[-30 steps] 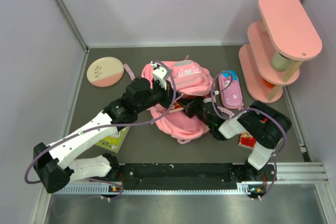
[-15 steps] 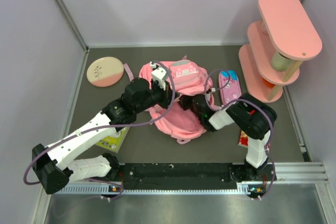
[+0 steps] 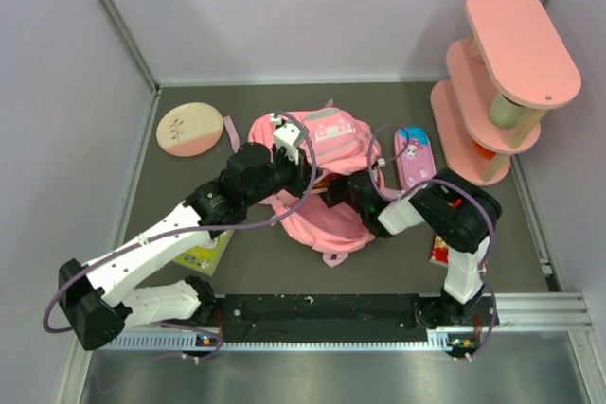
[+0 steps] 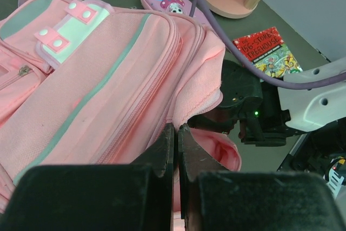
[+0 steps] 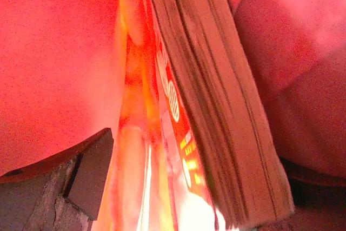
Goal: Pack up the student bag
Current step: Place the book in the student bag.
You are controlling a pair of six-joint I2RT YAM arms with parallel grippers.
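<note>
Reaching deeper than a second ago, the right claw is now gaping inside the student bag lying on the counter, letting a book go, while the left claw is pinching the bag's rim open; withdrawing without snagging that book is looking next.

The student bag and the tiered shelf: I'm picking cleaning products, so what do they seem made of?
The student bag: woven fabric, matte; weave, stitched seams and zipper strips show. The tiered shelf: rigid, smooth, matte pink boards on pale posts, perhaps painted wood; plastic is possible.
</note>
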